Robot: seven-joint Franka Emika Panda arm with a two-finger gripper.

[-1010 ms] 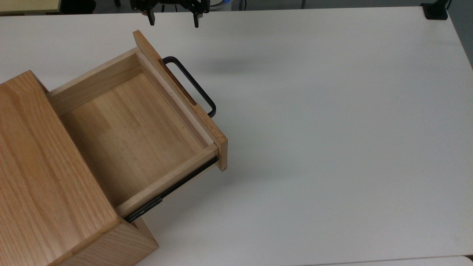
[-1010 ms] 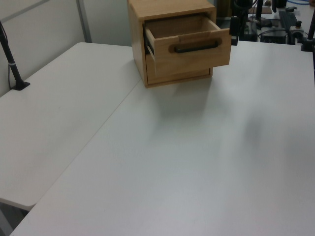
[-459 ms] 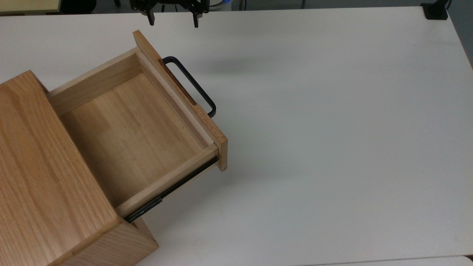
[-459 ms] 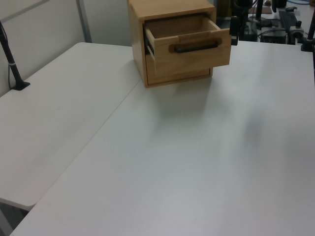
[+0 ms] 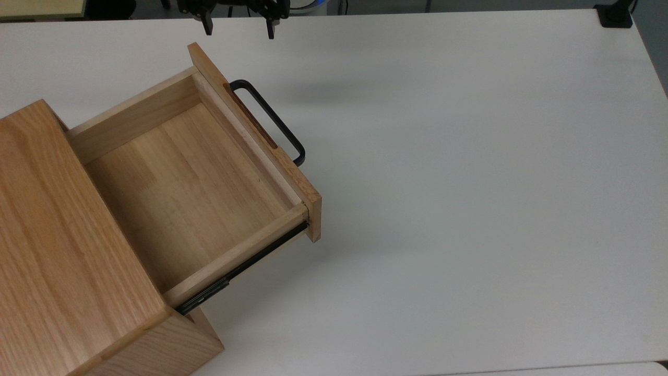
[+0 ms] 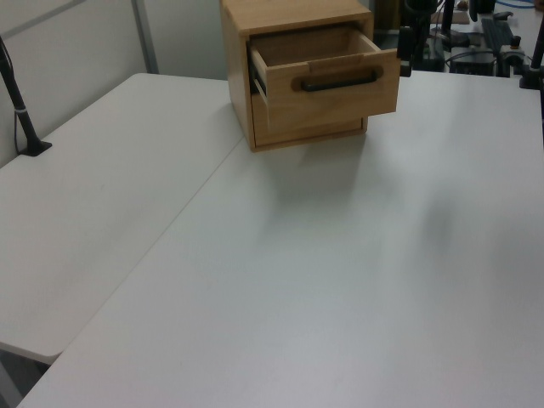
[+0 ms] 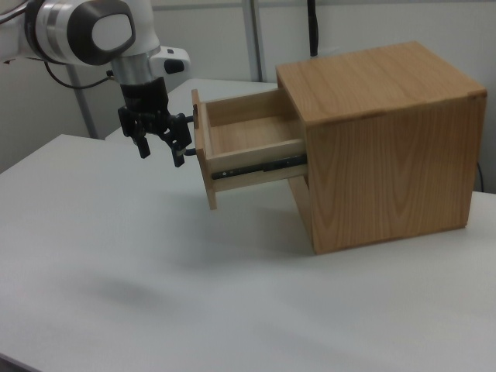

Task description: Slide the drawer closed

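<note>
White table (image 5: 469, 183) carries the whole scene, with pale wall panels and a metal post behind it in the right view. No brand, label or writing can be read on anything. At the top view's left edge of the table stands a wooden cabinet (image 7: 387, 147); that frame's left and bottom borders cut it off. The drawer (image 5: 193, 183) sticks out of the cabinet, pulled most of the way open, its front panel facing the middle of the table. Inside, the drawer shows bare wood and holds nothing. A black handle (image 5: 271, 122) is fixed to the front panel, and a black rail (image 5: 240, 269) runs along the drawer's side under the wooden wall. The gripper (image 5: 238, 28) hangs over the table's far edge in the top view, close to the far end of the front panel but apart from it; its upper part is cut off by the frame. In the right view the gripper (image 7: 160, 153) sits just beside the front panel at handle height, partly covering the handle, so contact cannot be judged there. Its two fingers are spread apart and grasp nothing. The arm (image 7: 93, 31) above it is white with a grey joint.
</note>
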